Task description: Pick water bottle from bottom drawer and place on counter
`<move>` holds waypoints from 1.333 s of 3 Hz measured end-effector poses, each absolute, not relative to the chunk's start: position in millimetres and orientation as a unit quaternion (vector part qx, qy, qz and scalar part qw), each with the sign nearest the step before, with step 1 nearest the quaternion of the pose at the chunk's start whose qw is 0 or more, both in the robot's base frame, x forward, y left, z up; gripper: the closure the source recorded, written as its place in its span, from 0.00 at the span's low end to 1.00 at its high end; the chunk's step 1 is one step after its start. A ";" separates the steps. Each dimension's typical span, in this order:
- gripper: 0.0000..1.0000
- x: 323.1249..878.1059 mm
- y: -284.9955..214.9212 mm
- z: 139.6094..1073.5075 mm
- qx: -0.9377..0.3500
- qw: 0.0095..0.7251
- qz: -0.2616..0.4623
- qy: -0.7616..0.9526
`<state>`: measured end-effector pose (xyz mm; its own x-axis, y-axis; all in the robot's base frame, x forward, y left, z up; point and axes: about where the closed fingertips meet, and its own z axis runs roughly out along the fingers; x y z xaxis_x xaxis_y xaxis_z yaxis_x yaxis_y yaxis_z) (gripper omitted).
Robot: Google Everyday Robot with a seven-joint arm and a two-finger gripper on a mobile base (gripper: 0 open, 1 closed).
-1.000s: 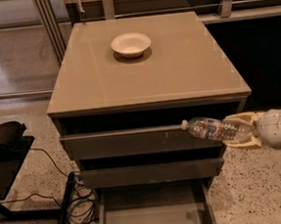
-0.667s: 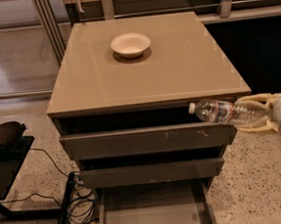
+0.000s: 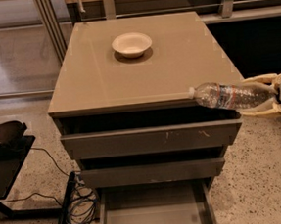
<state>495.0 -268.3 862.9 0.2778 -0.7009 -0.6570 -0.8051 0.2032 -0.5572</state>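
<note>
My gripper (image 3: 263, 96) is at the right edge of the view, level with the front right corner of the counter (image 3: 176, 66). Its pale fingers (image 3: 260, 80) are shut on the water bottle (image 3: 227, 95), a clear crinkled bottle with a dark label band. The bottle lies sideways with its cap pointing left, over the counter's front right corner and just above the top edge. The bottom drawer (image 3: 154, 216) stands pulled open at the bottom of the view; its flat grey floor is bare.
A white bowl (image 3: 131, 43) sits on the counter near the back middle. Two shut drawer fronts (image 3: 150, 140) lie above the open one. A black stand (image 3: 6, 145) and cables (image 3: 82, 207) are on the floor at the left. A railing runs behind the cabinet.
My gripper has lifted the water bottle from in front of the top drawer up to the counter's edge and drawn a little to the right.
</note>
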 end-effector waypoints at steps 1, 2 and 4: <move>1.00 530.8 -270.4 861.8 -0.629 0.483 0.073 0.605; 1.00 595.0 -260.9 872.6 -0.616 0.482 0.095 0.616; 1.00 690.9 -231.9 895.0 -0.522 0.497 0.122 0.683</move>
